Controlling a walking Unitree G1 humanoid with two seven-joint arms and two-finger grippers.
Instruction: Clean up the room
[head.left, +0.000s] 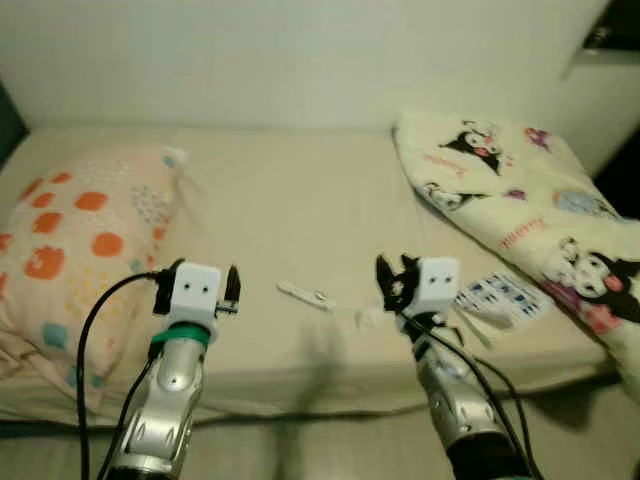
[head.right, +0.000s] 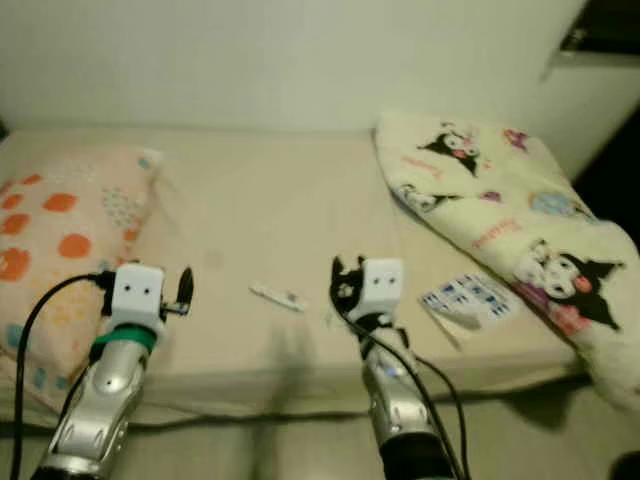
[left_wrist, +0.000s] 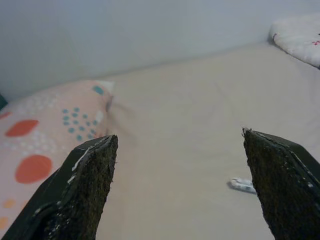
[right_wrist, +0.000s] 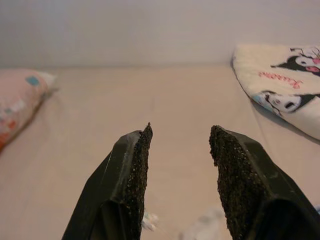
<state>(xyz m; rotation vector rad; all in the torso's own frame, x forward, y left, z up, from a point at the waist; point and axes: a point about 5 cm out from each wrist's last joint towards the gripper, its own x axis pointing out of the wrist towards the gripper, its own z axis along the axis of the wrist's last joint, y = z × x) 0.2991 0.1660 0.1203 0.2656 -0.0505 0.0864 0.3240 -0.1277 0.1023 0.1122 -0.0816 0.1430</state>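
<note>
A small white elongated object (head.left: 305, 296) lies on the beige bed sheet (head.left: 290, 200) between my two arms, also visible near my left finger (left_wrist: 243, 185). A crumpled white scrap (head.left: 368, 318) sits just left of my right gripper (head.left: 396, 277). A blue-and-white printed packet (head.left: 500, 297) lies to its right, beside the cartoon blanket (head.left: 530, 200). My left gripper (head.left: 197, 287) hovers over the bed's front edge near the orange-spotted pillow (head.left: 75, 240), open wide with nothing between its fingers. My right gripper is partly open and empty.
The pale wall (head.left: 300, 60) runs behind the bed. The pillow fills the left side and the folded cartoon blanket the right. The mattress front edge (head.left: 320, 395) lies just below both grippers. A dark shelf corner (head.left: 610, 35) sits at the upper right.
</note>
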